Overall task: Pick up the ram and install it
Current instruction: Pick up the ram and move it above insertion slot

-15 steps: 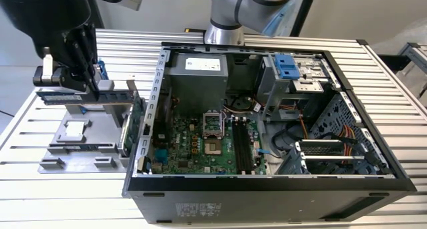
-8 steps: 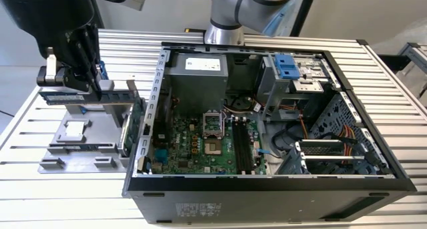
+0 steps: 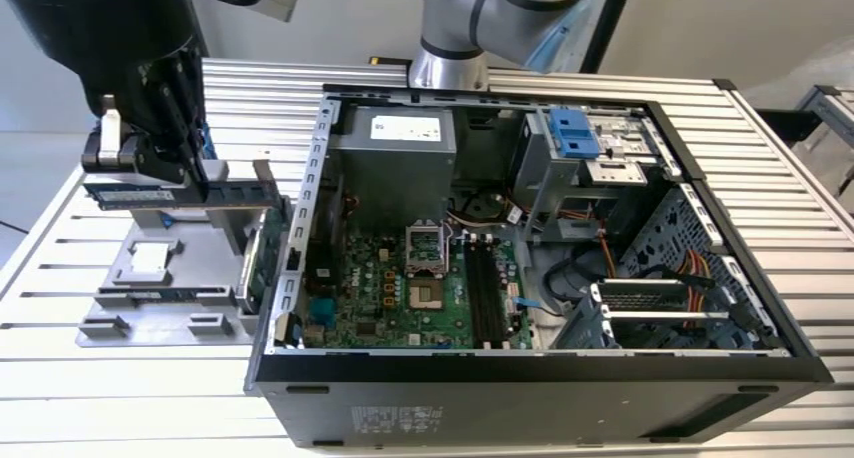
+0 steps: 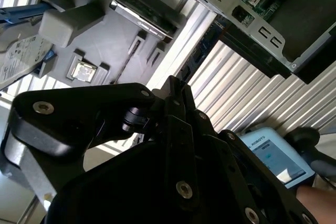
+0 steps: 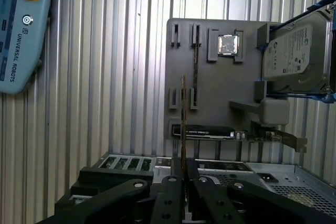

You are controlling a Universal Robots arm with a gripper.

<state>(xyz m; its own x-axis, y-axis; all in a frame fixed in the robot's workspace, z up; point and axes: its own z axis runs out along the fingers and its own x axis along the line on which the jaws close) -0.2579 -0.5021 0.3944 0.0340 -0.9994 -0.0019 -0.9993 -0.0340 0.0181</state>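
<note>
Clamping the ram [image 5: 183,103] edge-on between the closed fingers of the gripper [image 5: 183,174], seemingly lifted free of the grey holder tray [image 3: 147,278] and hanging over it, to the exterior view's left of the open computer case [image 3: 534,398]. Judged as picked up, then, going by the narrow slot [image 5: 195,66] standing bare in the tray in the first wrist view. Not yet installed: well apart from the long memory slots [image 3: 487,293] on the motherboard [image 3: 387,288], so about halfway through by that reckoning.
</note>
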